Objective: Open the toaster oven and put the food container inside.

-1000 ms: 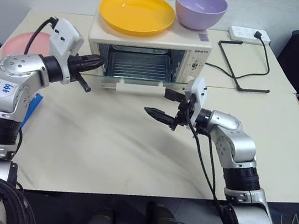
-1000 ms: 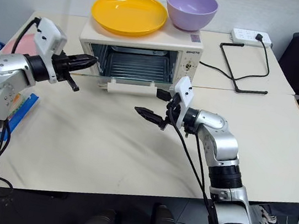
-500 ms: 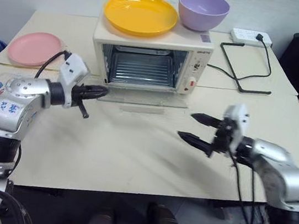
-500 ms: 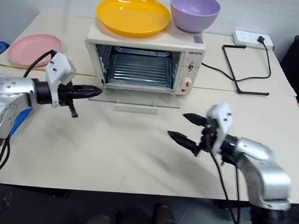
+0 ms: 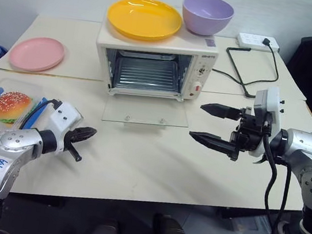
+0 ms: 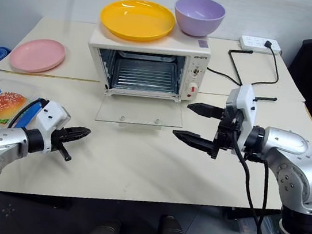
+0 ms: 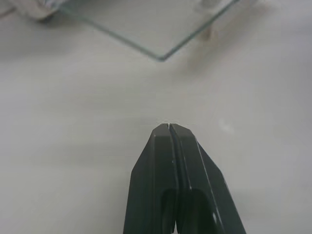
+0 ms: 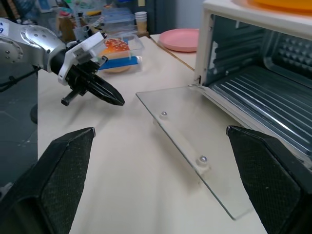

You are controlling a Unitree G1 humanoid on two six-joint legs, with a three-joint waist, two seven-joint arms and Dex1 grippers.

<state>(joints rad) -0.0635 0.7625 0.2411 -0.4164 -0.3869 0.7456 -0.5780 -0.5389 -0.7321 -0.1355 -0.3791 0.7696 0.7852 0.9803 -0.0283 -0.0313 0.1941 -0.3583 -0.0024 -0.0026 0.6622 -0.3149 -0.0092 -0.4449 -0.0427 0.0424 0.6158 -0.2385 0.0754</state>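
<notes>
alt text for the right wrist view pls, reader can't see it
The toaster oven stands open, its glass door folded flat onto the table and the wire rack inside bare. Across the table the shut left gripper hovers near the food container holding a toy hamburger, with a pink plate behind; the right gripper's two black fingers frame the scene, spread wide.

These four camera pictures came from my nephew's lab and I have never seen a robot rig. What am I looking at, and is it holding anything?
It is a humanoid robot with two arms, each ending in a two-fingered black gripper. Two pictures come from cameras in its head, looking down over a table; the other two come from cameras on its wrists. The left gripper is shut and holds nothing; the right gripper is wide open, also holding nothing. On the table stands a toaster oven with its glass door dropped flat, and a yellow plate and purple bowl on top. At the robot's left sits a clear food container with a toy hamburger inside, and behind it a pink plate.
</notes>
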